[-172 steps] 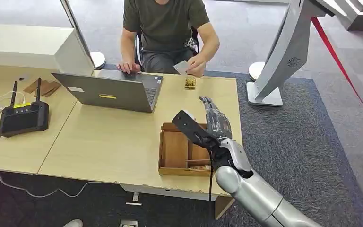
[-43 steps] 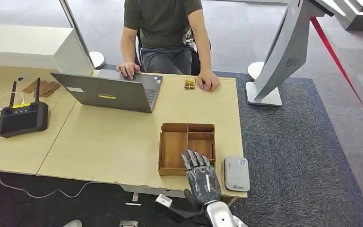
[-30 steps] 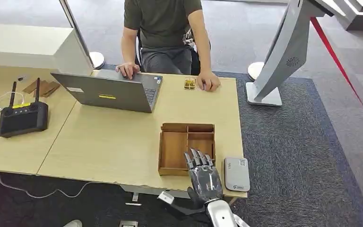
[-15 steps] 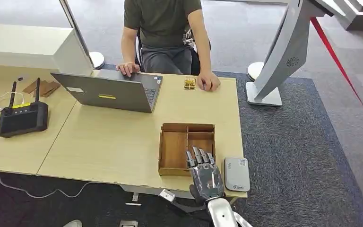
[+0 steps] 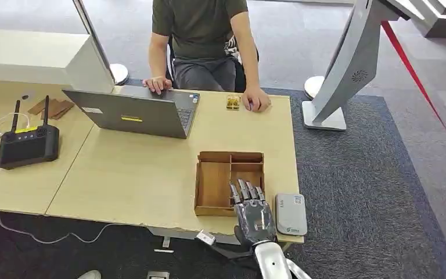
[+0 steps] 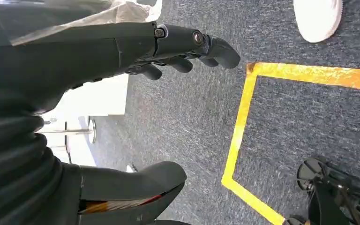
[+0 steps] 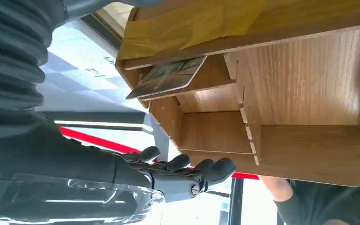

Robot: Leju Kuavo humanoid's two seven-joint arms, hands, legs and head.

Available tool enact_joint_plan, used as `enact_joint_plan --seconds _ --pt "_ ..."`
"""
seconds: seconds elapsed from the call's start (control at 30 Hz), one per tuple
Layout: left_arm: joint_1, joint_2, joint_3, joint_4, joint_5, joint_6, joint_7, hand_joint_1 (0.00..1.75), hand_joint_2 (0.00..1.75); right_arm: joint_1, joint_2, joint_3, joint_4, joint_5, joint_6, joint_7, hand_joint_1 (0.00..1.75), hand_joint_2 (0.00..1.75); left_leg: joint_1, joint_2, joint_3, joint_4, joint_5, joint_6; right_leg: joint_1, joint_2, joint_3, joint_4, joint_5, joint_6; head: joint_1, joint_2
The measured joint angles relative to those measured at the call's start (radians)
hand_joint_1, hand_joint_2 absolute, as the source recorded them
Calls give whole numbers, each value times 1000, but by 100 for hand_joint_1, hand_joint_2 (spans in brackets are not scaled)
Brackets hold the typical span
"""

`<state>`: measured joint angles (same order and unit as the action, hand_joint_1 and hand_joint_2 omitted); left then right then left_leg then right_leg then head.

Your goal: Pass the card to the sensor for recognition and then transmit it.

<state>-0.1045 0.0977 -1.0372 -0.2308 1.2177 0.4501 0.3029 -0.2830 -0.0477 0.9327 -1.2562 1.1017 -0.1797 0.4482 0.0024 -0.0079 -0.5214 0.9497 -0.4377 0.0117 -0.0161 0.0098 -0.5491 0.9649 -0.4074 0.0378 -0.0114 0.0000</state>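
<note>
My right hand point(image 5: 254, 214) hovers flat over the near right corner of the wooden tray point(image 5: 215, 183), its fingers stretched out and nothing in them. In the right wrist view the same hand point(image 7: 136, 171) is just short of the tray point(image 7: 300, 93), and a card point(image 7: 166, 77) lies tilted in one compartment. The grey sensor pad point(image 5: 291, 214) lies on the table just right of the hand. My left hand point(image 6: 122, 47) hangs over the carpet with fingers loosely apart, holding nothing.
A person sits at the far side, one hand point(image 5: 256, 103) on the table beside a small gold object point(image 5: 233, 103). A laptop point(image 5: 133, 113) and a black controller point(image 5: 28, 143) stand to the left. A white kiosk stand point(image 5: 348, 64) rises beyond the table's right end.
Earlier my right arm reached out toward the person, who held a white card. It has since drawn back to the near edge, and in the last second the hand crept forward over the tray.
</note>
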Motion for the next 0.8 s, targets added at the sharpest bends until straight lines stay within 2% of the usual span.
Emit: enact_joint_plan --seconds 0.8 --pt "0 0 0 0 -1 12 3 0 175 -1 -1 -3 -3 -13 31 35 0 175 0 0 0 0 0 0 0 0 0 0 0 0 0 0"
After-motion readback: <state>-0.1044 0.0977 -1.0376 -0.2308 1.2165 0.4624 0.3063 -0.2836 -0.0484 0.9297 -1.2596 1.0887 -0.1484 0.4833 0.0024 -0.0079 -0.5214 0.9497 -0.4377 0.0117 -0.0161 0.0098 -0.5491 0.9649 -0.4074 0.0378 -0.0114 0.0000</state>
